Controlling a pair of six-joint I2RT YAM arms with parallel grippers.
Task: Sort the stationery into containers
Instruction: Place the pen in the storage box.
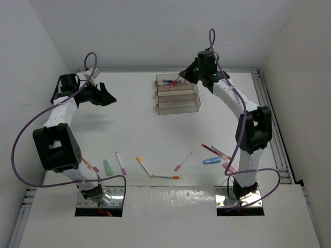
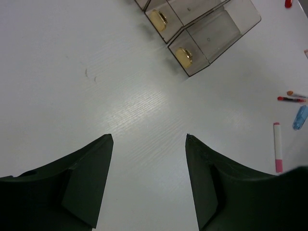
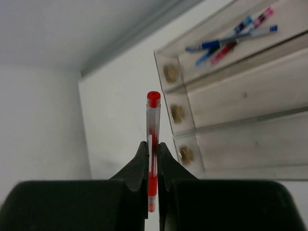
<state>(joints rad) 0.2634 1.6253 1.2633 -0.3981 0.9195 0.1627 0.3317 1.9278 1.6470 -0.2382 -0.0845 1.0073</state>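
Clamping red pen above trays; markers strewn nearer.

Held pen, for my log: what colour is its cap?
Red cap; right wrist view shows it best.

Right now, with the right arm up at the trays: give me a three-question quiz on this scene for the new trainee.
1. True or false: the left gripper is shut on a pen.
2. The right gripper holds: A) a blue marker, B) a red pen, C) a green piece.
3. How many of the three trays hold pens?
Key: 1 false, it is open and empty. 2 B. 3 one, the far tray.
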